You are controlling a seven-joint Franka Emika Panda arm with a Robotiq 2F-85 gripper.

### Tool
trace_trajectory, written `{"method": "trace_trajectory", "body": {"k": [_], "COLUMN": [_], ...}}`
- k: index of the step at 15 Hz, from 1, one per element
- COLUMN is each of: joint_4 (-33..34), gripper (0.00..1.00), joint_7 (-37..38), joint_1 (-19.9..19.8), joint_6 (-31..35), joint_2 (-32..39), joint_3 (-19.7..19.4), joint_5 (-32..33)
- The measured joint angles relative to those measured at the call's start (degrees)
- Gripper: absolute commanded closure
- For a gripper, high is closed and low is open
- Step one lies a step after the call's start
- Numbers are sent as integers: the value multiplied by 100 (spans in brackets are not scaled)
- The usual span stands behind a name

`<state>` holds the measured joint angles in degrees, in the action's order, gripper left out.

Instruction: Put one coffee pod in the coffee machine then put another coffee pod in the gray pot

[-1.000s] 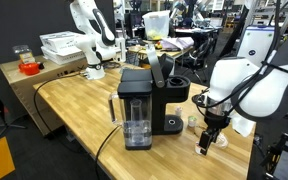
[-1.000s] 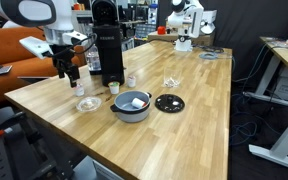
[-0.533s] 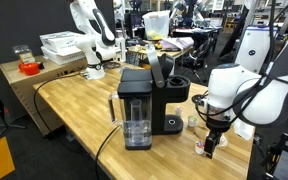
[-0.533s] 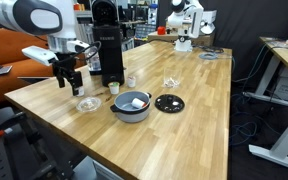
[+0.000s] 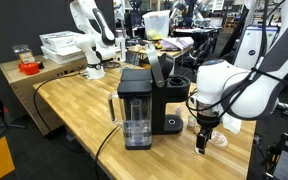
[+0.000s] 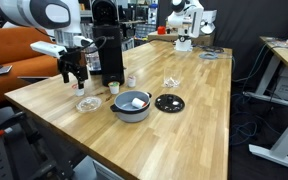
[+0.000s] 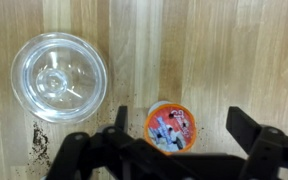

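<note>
gripper [image 7: 176,120]: one, on the near arm. it is opened wide and nothing is held. it is hung low over the table [image 7: 234,50], pointing straight down.

coffee pod [image 7: 170,128]: one is counted in the wrist view, orange-rimmed, with the printed lid facing up. it is stood on the wood directly under the gripper, between the two fingers and touched by neither, with more room on the right finger's side. it is round, so no long axis has to be matched. a straight descent and a closing are judged sufficient for the grasp.

clear dish [image 7: 59,75]: one, round and empty. it is set near the pod but apart from it, outside the left finger.

small cups: two are counted in an exterior view, one [image 6: 114,88] and another [image 6: 131,80], between the machine and the pot. they are too small to be confirmed as pods.

gray pot [image 6: 132,115]: one, uncovered, well apart from the gripper. a small white object can be seen inside.

black lid [image 6: 169,102]: one, laid flat just beside the pot.

coffee machine [image 5: 139,100]: one, black, stood just beside the gripper in both exterior views. its top flap appears raised.
</note>
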<state>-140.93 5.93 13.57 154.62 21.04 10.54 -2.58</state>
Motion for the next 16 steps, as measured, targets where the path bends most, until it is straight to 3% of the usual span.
{"method": "trace_trajectory", "body": {"k": [16], "joint_4": [369], "gripper": [0], "joint_7": [-1], "joint_1": [3], "joint_6": [-270], "joint_2": [475], "joint_3": [15], "joint_5": [-4]}}
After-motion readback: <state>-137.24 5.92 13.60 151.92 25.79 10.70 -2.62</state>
